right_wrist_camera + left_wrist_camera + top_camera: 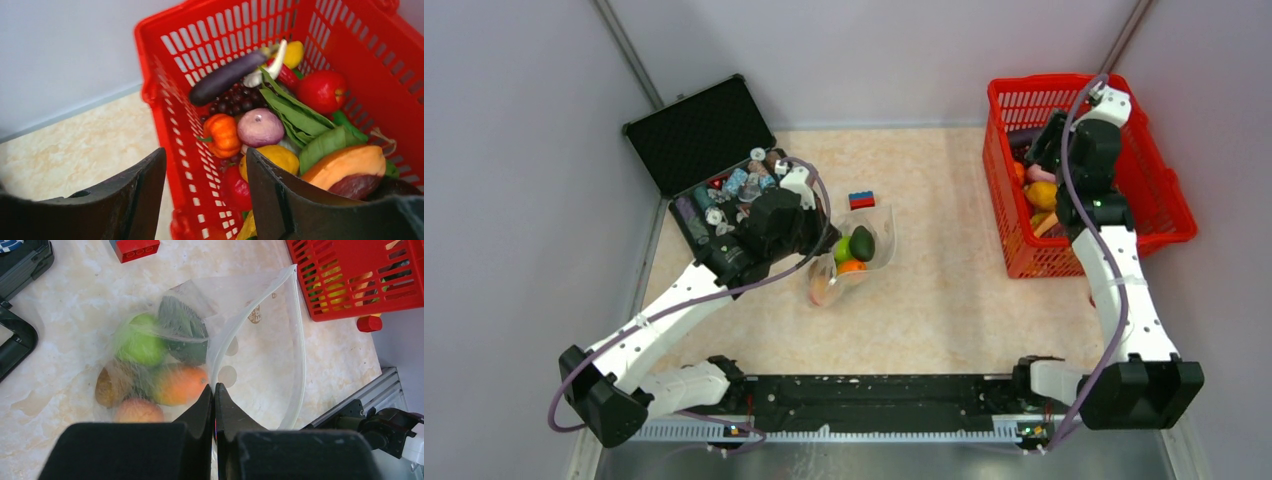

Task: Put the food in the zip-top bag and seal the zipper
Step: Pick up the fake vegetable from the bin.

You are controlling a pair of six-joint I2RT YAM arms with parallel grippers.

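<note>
1. The left gripper (214, 392) is clenched on the rim of the zip-top bag (260, 370), which lies mid-table with its mouth held open. The pinch is thin (apparently one lip only), so a slip would collapse the opening.
2. The green fruit (140, 342) and orange (180, 385) sit inside near the mouth, where a tug could spill them.
3. The right gripper (205, 155) hangs spread and empty over the red basket (165, 75). Descending here risks striking its wall.
4. The zipper (300, 340) is unsealed.
</note>
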